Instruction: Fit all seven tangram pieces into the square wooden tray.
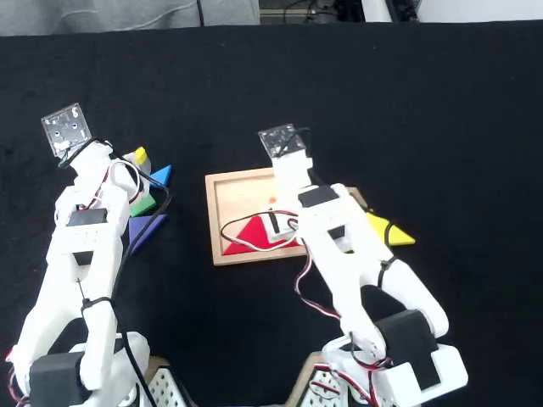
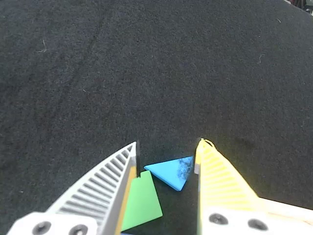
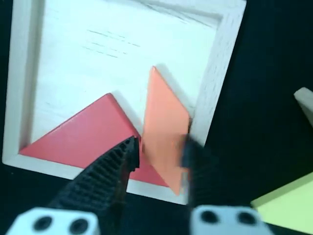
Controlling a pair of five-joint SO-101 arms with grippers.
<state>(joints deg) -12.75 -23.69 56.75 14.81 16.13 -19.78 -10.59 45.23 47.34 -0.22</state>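
Note:
The square wooden tray (image 1: 216,222) lies mid-table with a red triangle (image 1: 254,233) in its near part. My right gripper (image 1: 273,222) hangs over the tray. In the right wrist view the right gripper (image 3: 159,147) is closing on an orange parallelogram (image 3: 164,129), which stands tilted beside the red triangle (image 3: 83,134) and close to the tray wall (image 3: 220,73). My left gripper (image 2: 167,152) is open over a blue triangle (image 2: 171,172), with a green piece (image 2: 142,200) by its white finger. The left gripper (image 1: 140,180) sits left of the tray.
Left of the tray lie the blue triangle (image 1: 161,175), a green piece (image 1: 142,205) and a purple piece (image 1: 146,227), close together. A yellow triangle (image 1: 390,229) lies right of the tray, also seen as the yellow triangle (image 3: 288,205). The black cloth beyond is bare.

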